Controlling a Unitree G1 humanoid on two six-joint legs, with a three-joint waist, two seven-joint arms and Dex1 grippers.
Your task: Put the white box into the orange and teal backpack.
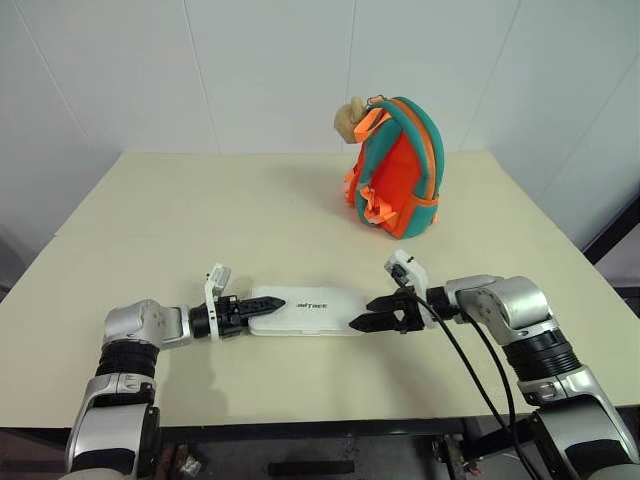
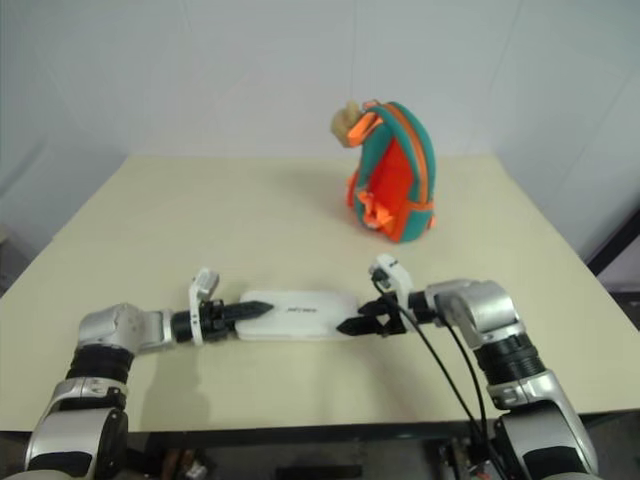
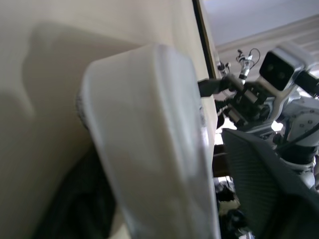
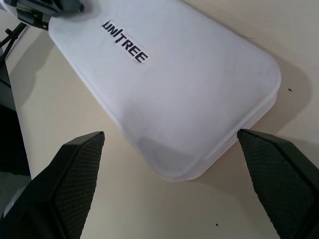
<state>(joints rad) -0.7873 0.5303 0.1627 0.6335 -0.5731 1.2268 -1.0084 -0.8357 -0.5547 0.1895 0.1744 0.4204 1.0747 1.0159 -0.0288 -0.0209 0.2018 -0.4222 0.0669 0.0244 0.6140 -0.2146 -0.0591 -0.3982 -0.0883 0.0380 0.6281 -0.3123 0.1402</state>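
Left eye view puts the white box [image 1: 305, 311], its left end raised off the worktop [image 1: 200, 220], at 6 o'clock, nearest you, with the orange and teal backpack [image 1: 397, 165] standing well apart at 1 o'clock. You are in the pickup step. Your left pincer [image 1: 268, 303] has its fingers over the box's 9 o'clock end, partly closed around that edge; whether it truly grips, you cannot tell. Your right pincer [image 4: 169, 184] stands wide open, empty, straddling the 3 o'clock end without touching. Next, I judge, you need the right fingers closed on that end, then both ends lifted level toward the backpack, whose opening you cannot see.
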